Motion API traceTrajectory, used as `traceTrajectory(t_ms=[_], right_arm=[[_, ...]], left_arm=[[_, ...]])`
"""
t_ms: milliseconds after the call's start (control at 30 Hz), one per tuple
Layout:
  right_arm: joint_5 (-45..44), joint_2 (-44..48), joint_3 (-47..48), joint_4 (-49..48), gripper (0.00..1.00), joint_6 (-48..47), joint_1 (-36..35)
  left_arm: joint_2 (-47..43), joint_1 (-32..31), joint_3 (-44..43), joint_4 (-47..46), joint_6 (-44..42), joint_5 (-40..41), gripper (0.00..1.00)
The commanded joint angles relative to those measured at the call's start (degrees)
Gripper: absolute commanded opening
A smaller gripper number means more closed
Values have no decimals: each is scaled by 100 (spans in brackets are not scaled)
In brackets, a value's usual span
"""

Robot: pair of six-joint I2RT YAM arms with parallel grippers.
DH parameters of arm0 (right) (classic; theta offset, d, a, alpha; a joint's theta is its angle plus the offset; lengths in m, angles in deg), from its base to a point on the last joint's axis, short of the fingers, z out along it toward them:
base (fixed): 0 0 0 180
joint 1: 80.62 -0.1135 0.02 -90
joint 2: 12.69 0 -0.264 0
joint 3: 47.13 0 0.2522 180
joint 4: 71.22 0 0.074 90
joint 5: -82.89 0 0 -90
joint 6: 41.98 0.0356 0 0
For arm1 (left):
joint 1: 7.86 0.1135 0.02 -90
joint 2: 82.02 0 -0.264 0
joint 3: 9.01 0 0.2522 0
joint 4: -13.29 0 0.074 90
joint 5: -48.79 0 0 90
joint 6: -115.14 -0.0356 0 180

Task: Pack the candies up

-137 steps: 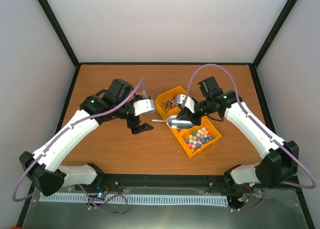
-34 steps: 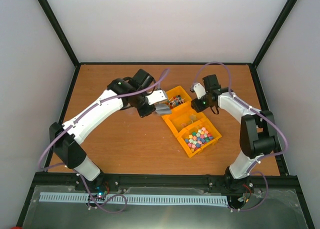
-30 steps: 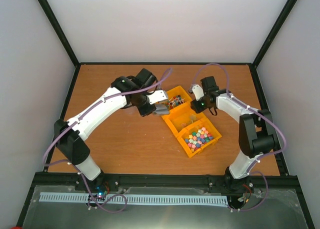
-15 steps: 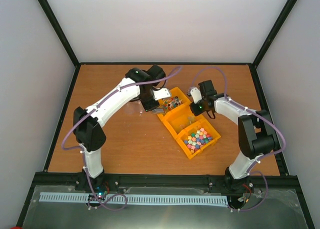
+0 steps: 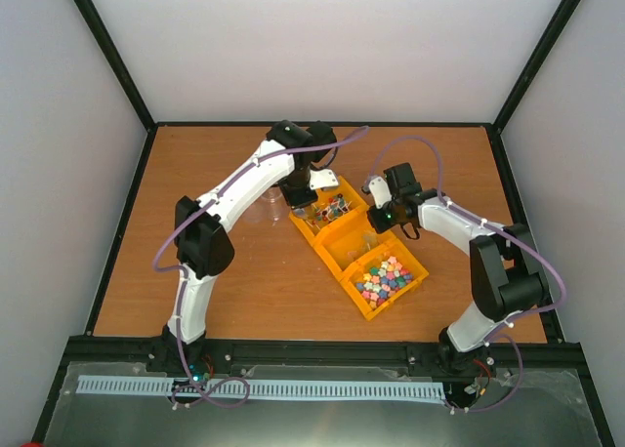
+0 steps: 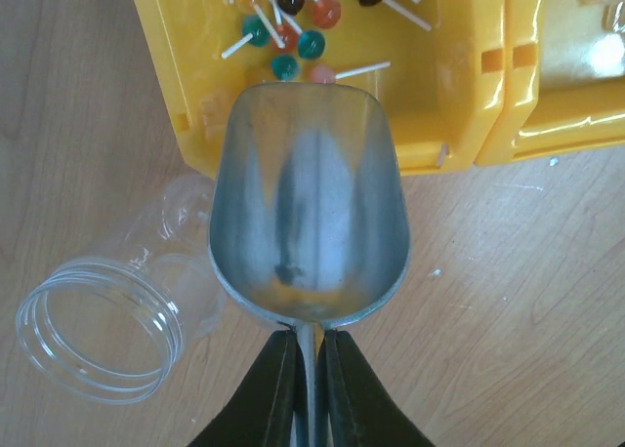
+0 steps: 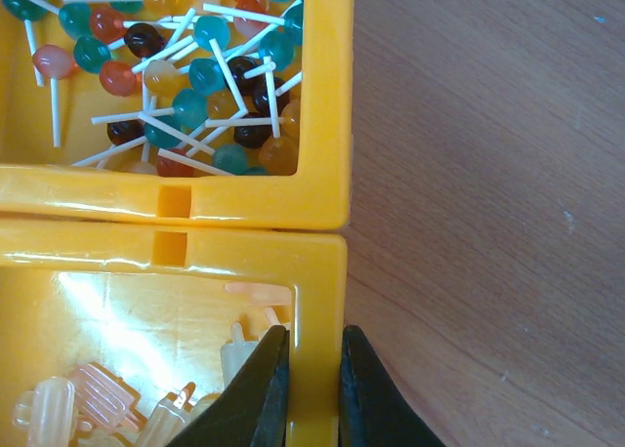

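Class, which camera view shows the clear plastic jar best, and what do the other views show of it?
Left wrist: the clear jar stands upright beside the scoop, open rim plain. Top external shows only a faint glint; right wrist does not show it.

free: bare table [image 5: 244, 271] left of the candy bin [image 5: 357, 303], and above the candies [image 5: 383, 277] (no arm over them) | blocked: jar [image 6: 107, 335] standing upright just beside the lollipop bin [image 6: 176, 76], scoop [image 6: 308, 213] over that bin's edge | right gripper [image 7: 308, 369] clamped on the middle bin [image 7: 317, 271] wall | left arm [image 5: 244, 179] arched across the far-left table
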Motion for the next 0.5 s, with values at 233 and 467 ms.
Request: traceTrajectory(t_ms=[233,467], right_arm=[[-525,271,-66,-296,3,177,-198],[-484,207,-66,-322,3,190,-223]], left_arm=[[361,29,-459,678,-285,330,1],[653,29,-480,680,-405,415,1]])
